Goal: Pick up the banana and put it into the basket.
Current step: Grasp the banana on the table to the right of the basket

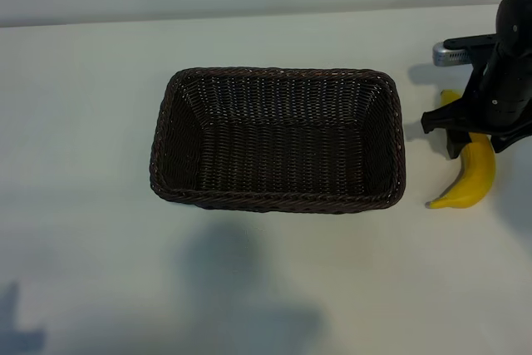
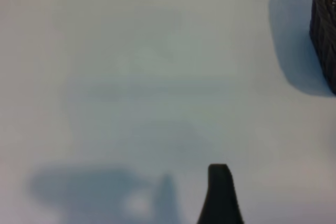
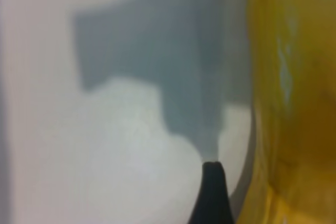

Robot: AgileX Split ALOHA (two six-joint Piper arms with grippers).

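One banana (image 1: pixel 475 174), one basket (image 1: pixel 278 197)

The right gripper (image 1: pixel 465 135) covered the middle of the banana (image 1: pixel 474 179) in the exterior view, itself cut off by the frame's edge. The right wrist view showed the banana (image 3: pixel 294 77) only as a blurred yellow mass (one dark fingertip (image 3: pixel 211 192) visible). The left wrist view caught just an edge of the basket (image 2: pixel 323 30).
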